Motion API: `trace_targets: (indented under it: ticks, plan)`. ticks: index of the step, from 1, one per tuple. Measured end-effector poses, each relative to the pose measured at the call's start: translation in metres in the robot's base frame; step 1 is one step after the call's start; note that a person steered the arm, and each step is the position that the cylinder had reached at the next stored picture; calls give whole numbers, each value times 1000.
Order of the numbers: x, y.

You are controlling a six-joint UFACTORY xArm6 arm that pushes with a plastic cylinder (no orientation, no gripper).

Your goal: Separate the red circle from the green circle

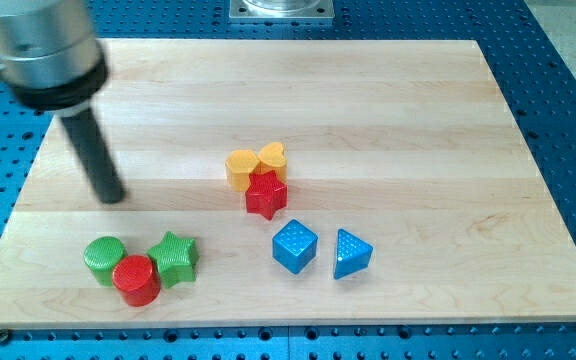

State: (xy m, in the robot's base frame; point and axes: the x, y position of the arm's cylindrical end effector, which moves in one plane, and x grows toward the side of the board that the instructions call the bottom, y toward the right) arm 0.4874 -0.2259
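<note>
red circle [136, 280] touching green circle [104, 260], partly covering it | my tip [114, 196] above-left, apart, pinching nothing

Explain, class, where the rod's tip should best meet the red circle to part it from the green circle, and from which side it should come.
My tip cannot grip, only push. The red circular block touches the green circular block at its upper left and the green star-shaped block at its upper right. Probably best: enter the gap from the view's top, meet its upper rim, push toward the view's bottom.
</note>
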Motion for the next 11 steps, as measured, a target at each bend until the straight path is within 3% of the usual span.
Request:
trace_targets:
  ticks: [1, 2, 3, 6, 8, 9, 10, 11]
  plan:
    - [25, -38]
    - [90, 26]
    - [117, 61]
    - [131, 66]
    - [121, 216]
    - [87, 220]
    - [81, 237]
    - [113, 243]
